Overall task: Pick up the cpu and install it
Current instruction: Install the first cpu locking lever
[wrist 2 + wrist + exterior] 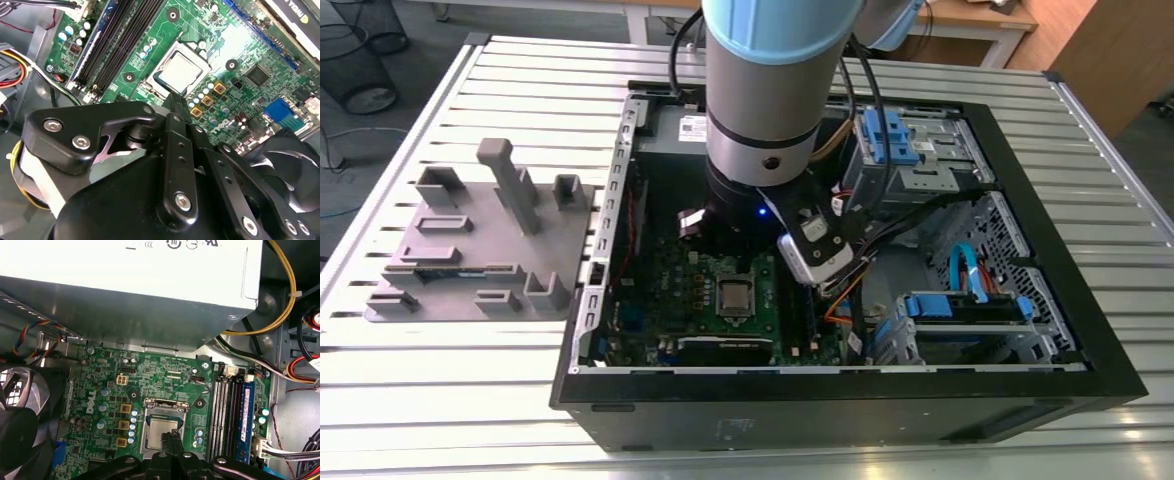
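Down in the middle of the motherboard (100,390), inside the opened PC case (1014,380), the cpu (161,435) is already lying flat in its silver-framed socket (167,407). You can see it in both wrist views, and in the exterior view it's the little grey square (735,296) a bit toward the case's near wall.

My gripper (171,440) hangs right above it, with the tips over the edge of the chip that faces the memory slots (225,415). From the first wrist view the two fingers look pressed together into one thin black point, nothing between them. Whether the tips actually touch the metal lid I can't tell; it's close either way.

On handling: I'd judge this thing as very light, rigid, and slick on top since it's a bare metal heat spreader. The delicate part is underneath and in the socket itself, so any sideways drag or tilt looks risky. If it needs lifting, I'd go for two opposite rim edges and keep it dead level. Pinching hard isn't needed; it weighs next to nothing.

The socket frame appears closed down around the chip. A grey parts fixture (480,250) sits on the slatted table (440,400), beyond the case's side wall at the exterior view's left.
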Controlling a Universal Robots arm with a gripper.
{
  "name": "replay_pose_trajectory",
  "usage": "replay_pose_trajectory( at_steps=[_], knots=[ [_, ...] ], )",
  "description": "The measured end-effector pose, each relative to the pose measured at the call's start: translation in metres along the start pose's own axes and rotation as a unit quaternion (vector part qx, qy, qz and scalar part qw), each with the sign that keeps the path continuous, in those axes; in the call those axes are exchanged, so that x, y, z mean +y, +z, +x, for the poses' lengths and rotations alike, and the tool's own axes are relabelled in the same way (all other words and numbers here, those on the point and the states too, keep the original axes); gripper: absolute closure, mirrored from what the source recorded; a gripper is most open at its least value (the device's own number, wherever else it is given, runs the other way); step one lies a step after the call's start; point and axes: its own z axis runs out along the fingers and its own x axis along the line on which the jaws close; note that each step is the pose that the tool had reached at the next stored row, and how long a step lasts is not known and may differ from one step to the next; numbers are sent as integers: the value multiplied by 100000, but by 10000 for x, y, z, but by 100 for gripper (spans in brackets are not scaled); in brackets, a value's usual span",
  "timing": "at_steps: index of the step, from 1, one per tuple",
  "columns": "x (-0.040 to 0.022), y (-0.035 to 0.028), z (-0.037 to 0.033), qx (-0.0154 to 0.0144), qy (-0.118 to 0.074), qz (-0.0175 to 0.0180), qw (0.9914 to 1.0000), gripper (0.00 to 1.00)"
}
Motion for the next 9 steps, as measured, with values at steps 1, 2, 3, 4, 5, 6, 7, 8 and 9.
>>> replay_pose_trajectory(
  at_steps=[1,2,3,4,5,6,7,8,9],
  knots=[
    [0,2,1,-35,350,12,99999,89],
    [0,5,1,-101,1058,28,99994,89],
    [0,8,1,-190,2043,52,99979,89],
    [-1,11,2,-272,2932,73,99957,89],
    [-1,12,2,-350,3807,97,99927,89],
    [0,14,2,-397,4295,99,99907,89],
    [1,14,3,-409,4420,101,99901,89],
    [2,15,3,-418,4459,100,99900,89],
    [3,14,4,-418,4496,106,99898,89]
  ],
)
